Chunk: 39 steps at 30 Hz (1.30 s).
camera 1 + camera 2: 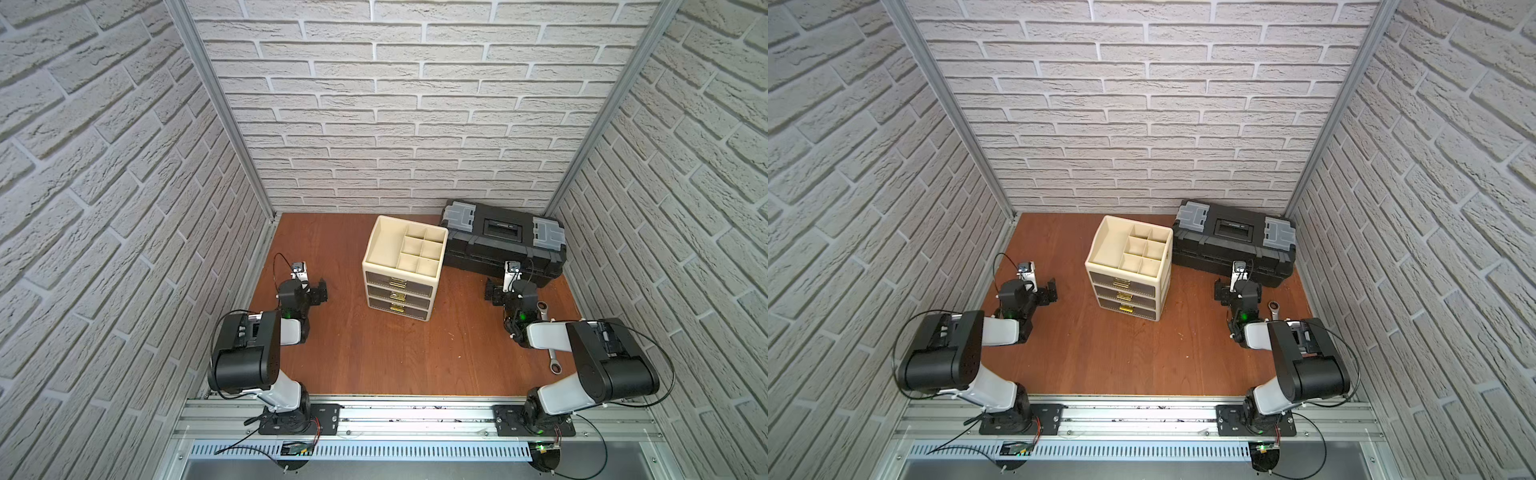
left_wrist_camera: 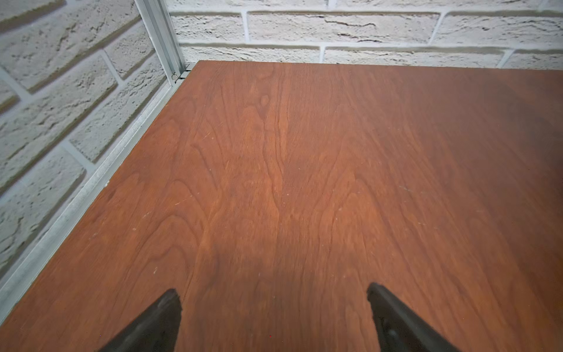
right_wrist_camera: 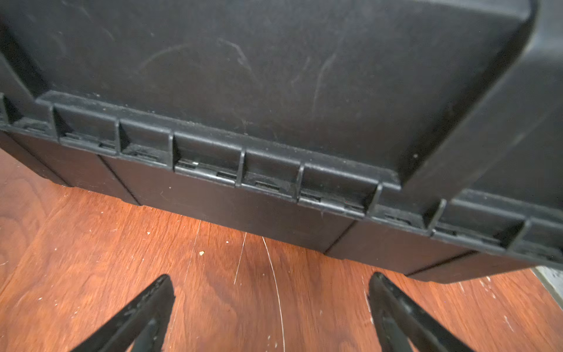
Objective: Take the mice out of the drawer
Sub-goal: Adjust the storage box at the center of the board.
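No mice show in any view. The cream drawer unit stands mid-table with its three grey-fronted drawers shut; its top tray compartments look empty. My left gripper hovers low to the left of the unit, apart from it. In the left wrist view it is open, with only bare wood between its fingers. My right gripper sits to the right of the unit. It is open too, empty, facing the toolbox's side.
A shut black toolbox lies at the back right, close ahead of the right gripper. A steel wrench lies partly under the right arm. Brick-patterned walls enclose the wooden table on three sides.
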{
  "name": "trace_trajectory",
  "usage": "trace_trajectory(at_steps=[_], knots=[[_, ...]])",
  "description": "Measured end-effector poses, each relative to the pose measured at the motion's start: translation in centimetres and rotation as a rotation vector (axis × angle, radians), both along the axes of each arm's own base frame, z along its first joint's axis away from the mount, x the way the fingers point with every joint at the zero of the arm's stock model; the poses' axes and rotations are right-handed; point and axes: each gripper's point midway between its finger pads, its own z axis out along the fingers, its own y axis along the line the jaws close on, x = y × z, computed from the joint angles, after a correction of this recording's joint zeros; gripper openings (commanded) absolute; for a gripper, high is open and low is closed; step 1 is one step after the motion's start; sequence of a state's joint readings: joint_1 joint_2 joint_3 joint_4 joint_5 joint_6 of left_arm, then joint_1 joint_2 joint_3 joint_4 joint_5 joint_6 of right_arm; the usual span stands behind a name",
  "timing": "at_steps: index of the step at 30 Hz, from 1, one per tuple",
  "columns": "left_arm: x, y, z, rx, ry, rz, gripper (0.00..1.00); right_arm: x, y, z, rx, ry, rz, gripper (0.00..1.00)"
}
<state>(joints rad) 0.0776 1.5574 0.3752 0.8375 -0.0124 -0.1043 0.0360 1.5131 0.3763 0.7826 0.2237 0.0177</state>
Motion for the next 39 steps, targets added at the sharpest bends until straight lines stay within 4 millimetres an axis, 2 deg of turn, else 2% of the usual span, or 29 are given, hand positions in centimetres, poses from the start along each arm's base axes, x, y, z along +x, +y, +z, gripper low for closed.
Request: trace_trajectory(at_steps=[21,26,28,30,32,35,37,39], knots=[[0.0,0.2,0.0,-0.006,-0.001,0.000,0.98,0.0,0.0,0.0,0.000,0.000,0.000,1.00],[-0.2,0.0,0.2,0.040,0.028,0.035,0.98,0.0,-0.1,0.1,-0.003,-0.001,-0.007,1.00],[0.3,-0.5,1.9,0.070,0.037,0.042,0.98,-0.2,-0.2,0.3,-0.006,0.009,-0.011,1.00],[1.3,-1.3,5.1,0.099,0.008,0.046,0.98,-0.3,-0.2,1.5,-0.006,0.024,-0.011,1.00],[2.1,-2.6,9.3,0.121,-0.057,0.042,0.98,0.4,0.2,4.6,0.008,-0.002,0.006,1.00],[2.2,-5.3,14.9,0.126,-0.132,0.011,0.98,1.1,1.1,10.4,0.067,-0.080,0.037,1.00],[1.8,-7.1,17.6,0.112,-0.157,-0.021,0.98,0.8,2.0,13.9,0.115,-0.127,0.061,1.00],[1.2,-8.6,19.8,0.089,-0.163,-0.053,0.98,-0.1,3.0,16.5,0.169,-0.158,0.087,1.00]])
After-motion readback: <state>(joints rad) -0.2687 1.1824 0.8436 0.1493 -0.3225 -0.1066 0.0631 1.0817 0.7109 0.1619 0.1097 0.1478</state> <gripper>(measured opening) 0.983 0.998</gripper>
